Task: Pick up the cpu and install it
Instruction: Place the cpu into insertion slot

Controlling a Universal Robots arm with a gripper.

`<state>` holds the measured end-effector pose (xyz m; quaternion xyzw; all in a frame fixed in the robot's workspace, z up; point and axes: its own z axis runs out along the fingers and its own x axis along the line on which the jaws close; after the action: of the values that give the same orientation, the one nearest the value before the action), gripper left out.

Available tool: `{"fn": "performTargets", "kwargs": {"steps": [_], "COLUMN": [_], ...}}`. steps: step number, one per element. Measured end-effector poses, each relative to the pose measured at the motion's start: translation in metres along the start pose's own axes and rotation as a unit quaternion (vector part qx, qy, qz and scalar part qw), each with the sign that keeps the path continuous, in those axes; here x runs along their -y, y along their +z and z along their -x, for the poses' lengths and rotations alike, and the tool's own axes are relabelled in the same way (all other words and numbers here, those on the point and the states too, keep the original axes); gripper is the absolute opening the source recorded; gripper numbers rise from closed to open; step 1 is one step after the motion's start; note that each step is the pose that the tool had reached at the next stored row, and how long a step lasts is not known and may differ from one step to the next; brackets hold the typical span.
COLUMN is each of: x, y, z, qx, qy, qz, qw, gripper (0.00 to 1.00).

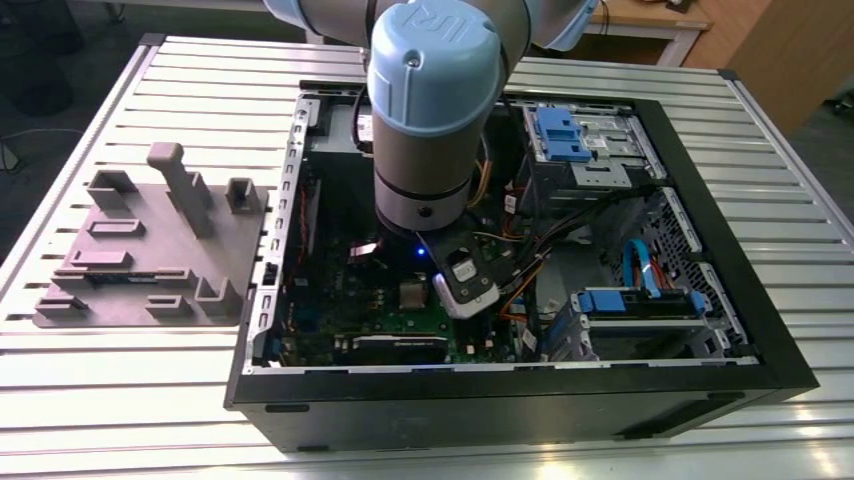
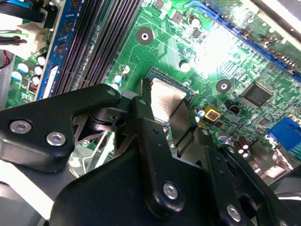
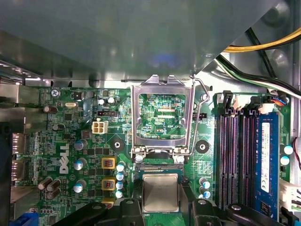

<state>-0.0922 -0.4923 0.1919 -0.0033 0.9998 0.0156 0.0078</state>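
Remote inspection: 1 arm [image 1: 424, 110] reaches down into 1 open computer case [image 1: 534, 420]. The case stands on the slatted bench [image 1: 107, 400], from its middle toward the edge on the exterior view's right. 1 grey fixture plate [image 1: 147, 250] lies near the opposite bench edge. The exterior view gives me this layout, plus 2 blue drive brackets [image 1: 567, 135] inside the case. Both wrist views give the close detail. I count 1 cpu [image 3: 161, 190], silver top up, lying level at the socket on the green motherboard [image 3: 70, 141], just beside the 1 swung-open load frame [image 3: 162, 82]. The gripper [image 2: 163, 110] is narrowed to the chip's width, and its 2 fingers [image 2: 146, 127] bear against 2 opposite edges of the cpu. I cannot tell whether the chip is fully seated or sits just above the contacts. The first wrist view adds 3 yellow components [image 3: 108, 163] toward 1 side of the socket and 2 round mounting holes [image 3: 202, 147] flanking it.
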Motion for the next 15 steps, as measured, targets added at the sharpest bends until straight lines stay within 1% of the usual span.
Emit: {"fn": "performTargets", "kwargs": {"steps": [6,7,11,15], "x": [0.0,0.0,0.0,0.0], "y": [-0.0002,-0.0005,-0.0013,-0.0013], "z": [0.0,0.0,0.0,0.0002], "qx": [-0.0001,-0.0006,-0.0041,-0.0048], "qy": [0.0,0.0,0.0,0.0], "qz": [0.0,0.0,0.0001,0.0], "qw": [1.0,1.0,0.99999,0.99999], "gripper": [0.41,0.41,0.41,0.41]}}
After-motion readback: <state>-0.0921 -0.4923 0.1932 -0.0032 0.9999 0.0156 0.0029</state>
